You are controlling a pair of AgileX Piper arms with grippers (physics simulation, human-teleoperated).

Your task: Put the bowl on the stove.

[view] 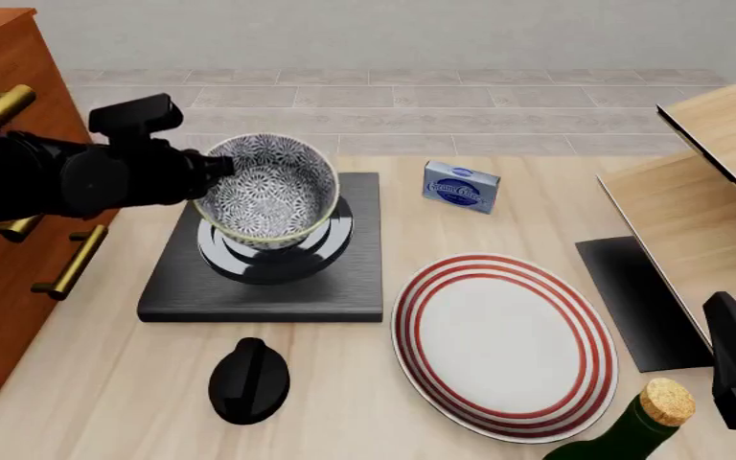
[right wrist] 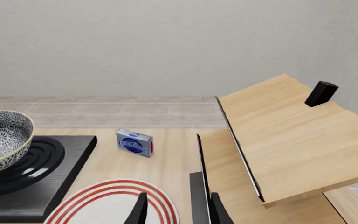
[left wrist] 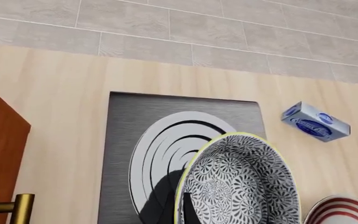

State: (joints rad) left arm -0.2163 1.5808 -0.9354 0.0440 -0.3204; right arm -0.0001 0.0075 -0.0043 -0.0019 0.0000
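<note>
The bowl [view: 269, 187], blue-and-white patterned with a pale rim, hangs tilted low over the burner rings of the black stove [view: 265, 292]. I cannot tell whether its base touches the rings. My left gripper [view: 218, 165] comes in from the left and is shut on the bowl's back-left rim. In the left wrist view the bowl [left wrist: 241, 182] fills the lower part, with one dark finger [left wrist: 188, 210] inside it and the stove [left wrist: 120, 140] behind. My right gripper [right wrist: 179, 212] stands open at the table's front right, far from the bowl [right wrist: 2, 135].
A white plate with red rings [view: 502, 345] lies right of the stove. A blue box [view: 460, 187], a black knob [view: 249, 380] and a corked green bottle [view: 643, 422] stand around. A wooden cabinet [view: 11, 240] is at left. A wooden shelf [view: 713, 172] and a thin black sheet [view: 636, 302] are at right.
</note>
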